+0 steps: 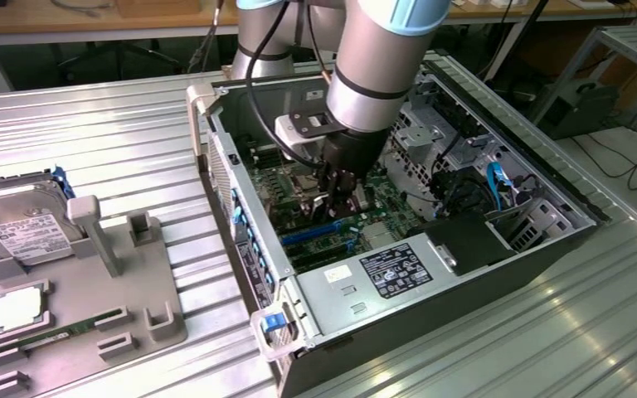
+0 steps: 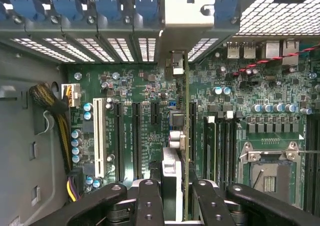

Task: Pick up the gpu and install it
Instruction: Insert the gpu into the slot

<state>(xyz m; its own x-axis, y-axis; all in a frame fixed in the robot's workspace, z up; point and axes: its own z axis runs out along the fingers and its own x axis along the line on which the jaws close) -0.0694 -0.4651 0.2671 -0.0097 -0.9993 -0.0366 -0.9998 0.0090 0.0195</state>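
The gpu (image 2: 174,171) shows edge-on in the wrist view, standing upright over the motherboard's (image 2: 145,91) dark expansion slots. Its silver end bracket (image 2: 187,11) sits against the case's rear slot openings. My gripper (image 2: 179,206) is shut on the card, with one black finger (image 2: 150,201) on each side of it. From the exterior view, the gripper (image 1: 341,199) reaches straight down into the open computer case (image 1: 463,274), low over the green motherboard (image 1: 296,186).
A grey parts tray (image 1: 109,315) at the exterior view's left holds a silver hard drive (image 1: 26,232), a processor (image 1: 20,308) and a green memory stick (image 1: 42,340). Inside the case are the power supply (image 1: 396,269), blue cables (image 1: 501,186), a CPU socket (image 2: 272,173) and a cable bundle (image 2: 50,99).
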